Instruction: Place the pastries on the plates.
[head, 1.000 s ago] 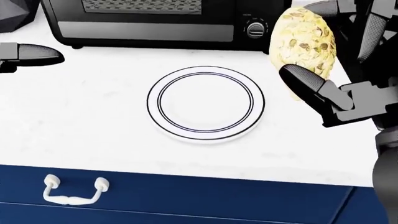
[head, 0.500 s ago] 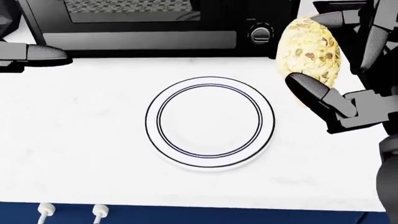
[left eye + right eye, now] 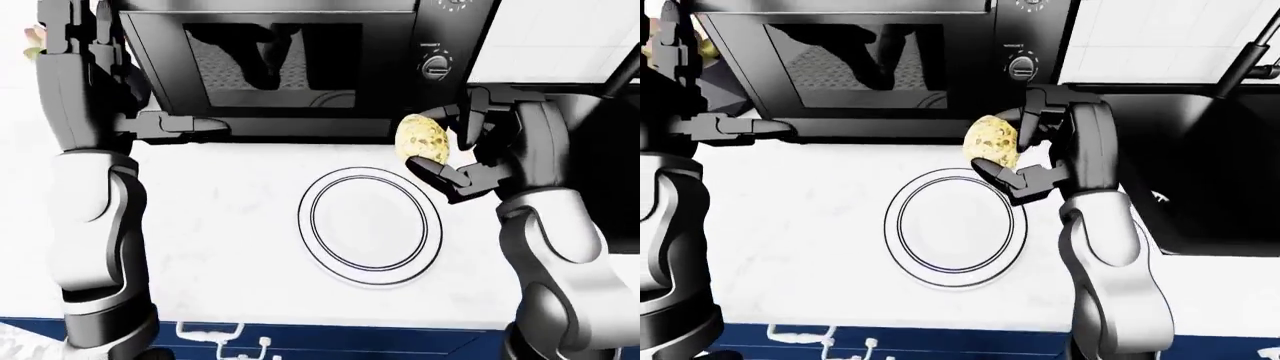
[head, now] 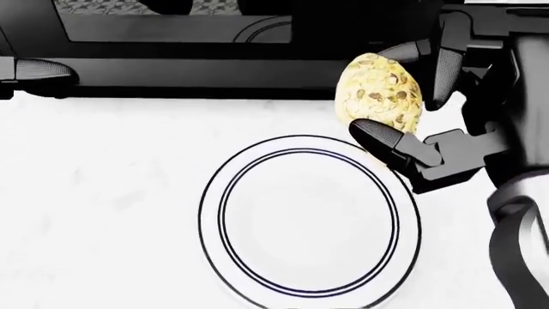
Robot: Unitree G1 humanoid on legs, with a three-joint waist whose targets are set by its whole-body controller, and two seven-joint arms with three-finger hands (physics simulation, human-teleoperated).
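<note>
My right hand [image 4: 403, 103] is closed round a pale, round, nut-flecked cookie pastry [image 4: 378, 93], one black finger [image 4: 383, 138] pressing its lower face and the others curled over its far side. The pastry stands on edge in that grip, held above the table and hanging over the upper right rim of the white round plate with two thin dark rings [image 4: 309, 219]. The plate lies flat and bare on the white speckled table [image 4: 103, 193].

To do this step well, I judge I should carry the pastry further in over the plate's middle, turn my wrist so the flat face points down, lower it until it nearly touches, and only then spread my fingers. Letting go from here would likely drop it on the rim and let it roll off.

My left hand [image 3: 185, 126] reaches out level, up and left of the plate, just under the door of the black microwave oven [image 3: 270, 67]; its fingers look stretched out with nothing in them. Below the plate runs the blue drawer front with white handles [image 3: 215, 334].

The head view cuts off the plate's bottom edge. My fingers cover part of the pastry. I can see no second plate or pastry.
</note>
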